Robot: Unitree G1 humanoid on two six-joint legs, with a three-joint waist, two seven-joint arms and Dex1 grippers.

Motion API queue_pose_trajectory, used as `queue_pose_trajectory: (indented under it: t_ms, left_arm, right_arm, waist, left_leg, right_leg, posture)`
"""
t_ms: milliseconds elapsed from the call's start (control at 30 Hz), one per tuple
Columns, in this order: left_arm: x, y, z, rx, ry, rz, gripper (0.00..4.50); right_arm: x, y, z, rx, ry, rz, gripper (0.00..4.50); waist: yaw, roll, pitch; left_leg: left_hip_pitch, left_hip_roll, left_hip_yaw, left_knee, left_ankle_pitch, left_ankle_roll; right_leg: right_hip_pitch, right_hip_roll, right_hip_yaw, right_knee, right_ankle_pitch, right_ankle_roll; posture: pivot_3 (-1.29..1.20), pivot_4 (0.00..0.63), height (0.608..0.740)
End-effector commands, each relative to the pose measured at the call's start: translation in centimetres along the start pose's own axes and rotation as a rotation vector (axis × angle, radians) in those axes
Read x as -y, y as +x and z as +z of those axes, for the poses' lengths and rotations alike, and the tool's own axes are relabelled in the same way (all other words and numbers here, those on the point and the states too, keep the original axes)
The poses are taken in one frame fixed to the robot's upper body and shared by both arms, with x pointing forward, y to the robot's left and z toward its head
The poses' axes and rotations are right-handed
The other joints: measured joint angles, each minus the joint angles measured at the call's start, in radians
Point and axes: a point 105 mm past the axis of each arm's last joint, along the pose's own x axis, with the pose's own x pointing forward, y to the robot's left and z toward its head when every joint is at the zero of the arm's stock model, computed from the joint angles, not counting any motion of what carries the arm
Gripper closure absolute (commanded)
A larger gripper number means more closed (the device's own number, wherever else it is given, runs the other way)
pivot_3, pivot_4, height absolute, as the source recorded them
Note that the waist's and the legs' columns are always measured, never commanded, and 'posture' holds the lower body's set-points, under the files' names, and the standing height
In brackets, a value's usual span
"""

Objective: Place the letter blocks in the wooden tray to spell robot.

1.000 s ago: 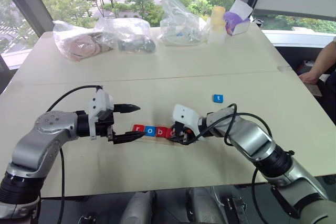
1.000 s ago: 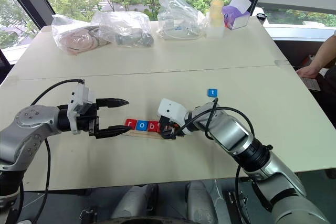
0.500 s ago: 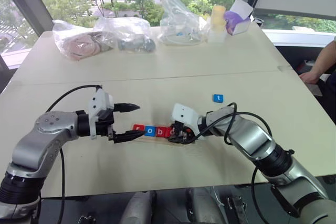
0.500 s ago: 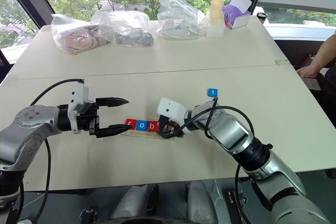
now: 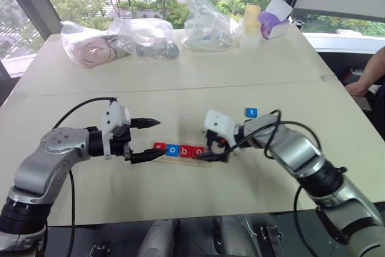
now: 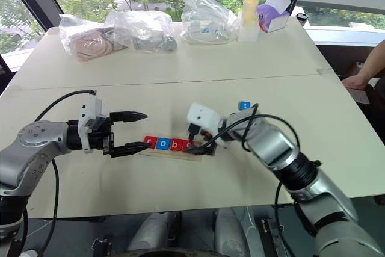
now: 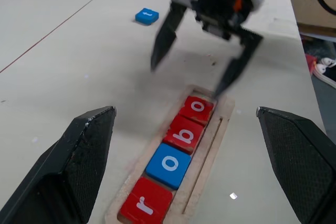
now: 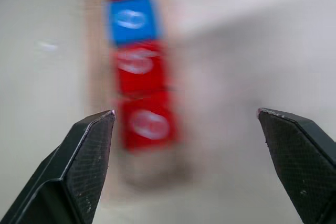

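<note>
Four letter blocks [image 7: 178, 153] are seated in the wooden tray [image 7: 210, 145], spelling "robo"; the blue t [image 5: 251, 112] is left on the table [image 5: 180, 197]; both hands, left [image 5: 146, 140] and right [image 7: 202, 53], are spread apart, empty.

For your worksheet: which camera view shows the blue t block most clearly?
The left eye view: the blue t block lies unobstructed on the table, its letter readable. The right eye view shows it partly behind the right arm's cable; the left wrist view shows it distant, seen sideways.
</note>
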Motion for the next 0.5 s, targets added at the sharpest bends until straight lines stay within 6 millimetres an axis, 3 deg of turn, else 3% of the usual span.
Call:
queue_pose_trajectory:
  t_ms: [33, 500]
  left_arm:
    - [0.23, -0.19, 1.03, 0.024, 0.043, -0.007, 0.0]
    - [0.02, -0.07, 1.16, 0.027, 0.044, -0.012, 0.0]
  right_arm:
    - [0.35, -0.6, 0.15, 0.011, -0.054, -0.037, 0.05]
    - [-0.09, -0.2, -0.16, 0.018, -0.026, -0.04, 0.05]
  waist:
    - [-0.001, 0.0, 0.0]
    - [-0.001, 0.0, 0.0]
  left_leg:
    - [0.0, 0.0, 0.0, 0.0, 0.0, 0.0]
    - [0.0, 0.0, 0.0, 0.0, 0.0, 0.0]
  right_leg:
    - [0.0, 0.0, 0.0, 0.0, 0.0, 0.0]
    - [0.0, 0.0, 0.0, 0.0, 0.0, 0.0]
  posture:
    - [0.0, 0.15, 0.74]
    - [0.0, 0.15, 0.74]
